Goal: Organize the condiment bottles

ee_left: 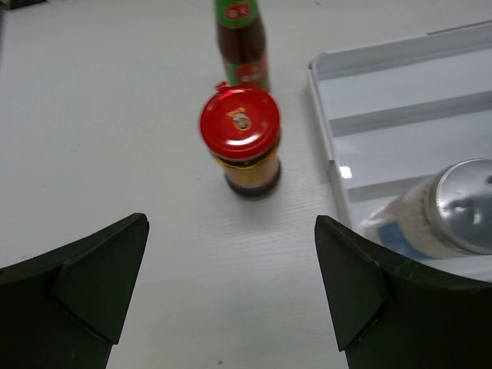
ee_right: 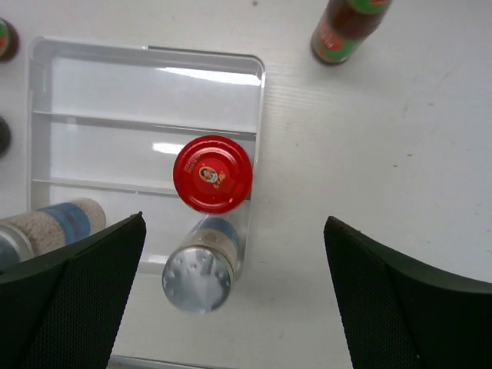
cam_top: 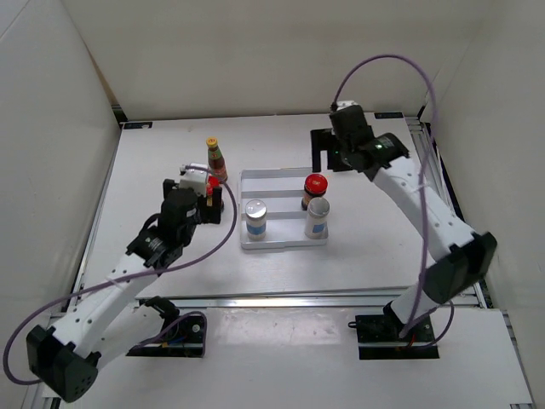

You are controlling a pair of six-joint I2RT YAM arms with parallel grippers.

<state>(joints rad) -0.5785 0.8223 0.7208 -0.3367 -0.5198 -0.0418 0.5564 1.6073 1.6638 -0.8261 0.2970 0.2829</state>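
Observation:
A white tray [cam_top: 281, 174] holds a red-lidded jar [cam_top: 315, 187] and two silver-capped shakers, one [cam_top: 317, 218] in front of the jar and one [cam_top: 255, 219] at the near left. Left of the tray, a second red-lidded jar [ee_left: 240, 138] stands on the table with a slim yellow-capped sauce bottle [cam_top: 215, 159] behind it. My left gripper [ee_left: 231, 284] is open just short of that jar. High over the tray's right side my right gripper [ee_right: 234, 284] hangs open, holding nothing, with the jar [ee_right: 213, 174] and shaker [ee_right: 201, 269] below it. Another slim sauce bottle [ee_right: 346, 27] stands right of the tray.
The tray [ee_right: 146, 51] has raised ridges that split it into rows. White walls close in the table on the left, back and right. A metal rail runs along the table's near edge [cam_top: 281, 300].

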